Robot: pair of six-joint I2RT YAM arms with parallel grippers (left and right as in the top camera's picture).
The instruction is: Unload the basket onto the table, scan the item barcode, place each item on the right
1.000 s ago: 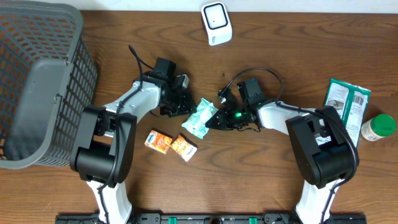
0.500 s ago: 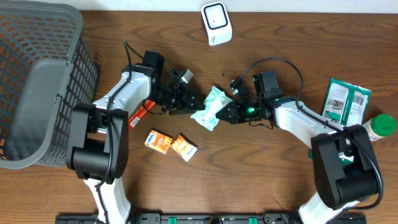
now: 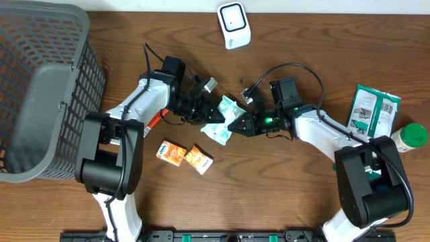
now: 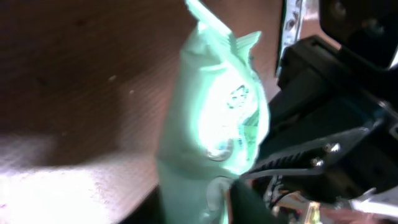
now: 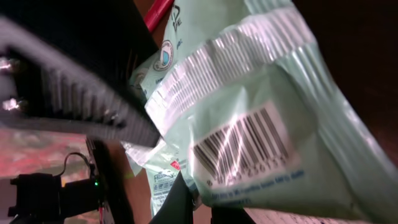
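Note:
A mint-green packet (image 3: pixel 222 119) hangs just above the table centre between both grippers. My right gripper (image 3: pixel 236 125) is shut on its right edge. In the right wrist view the packet (image 5: pixel 261 124) shows its barcode (image 5: pixel 239 146), with the gripper (image 5: pixel 205 199) pinching the lower edge. My left gripper (image 3: pixel 209 112) meets the packet from the left. In the left wrist view the packet (image 4: pixel 217 124) fills the gap of that gripper (image 4: pixel 214 208), and the jaws are closing around its lower end. The white scanner (image 3: pixel 233 25) stands at the back of the table, apart from the packet.
A grey basket (image 3: pixel 40 87) fills the left side. Two orange boxes (image 3: pixel 171 152) (image 3: pixel 199 159) lie in front of the packet. A thin red item (image 3: pixel 153 121) lies under the left arm. A green-and-white bag (image 3: pixel 373 111) and a green-capped bottle (image 3: pixel 408 137) sit at the right.
The right gripper lifted the packet up and to the right, then brought it back a little. The left gripper opened wide, then closed in on the packet's left end.

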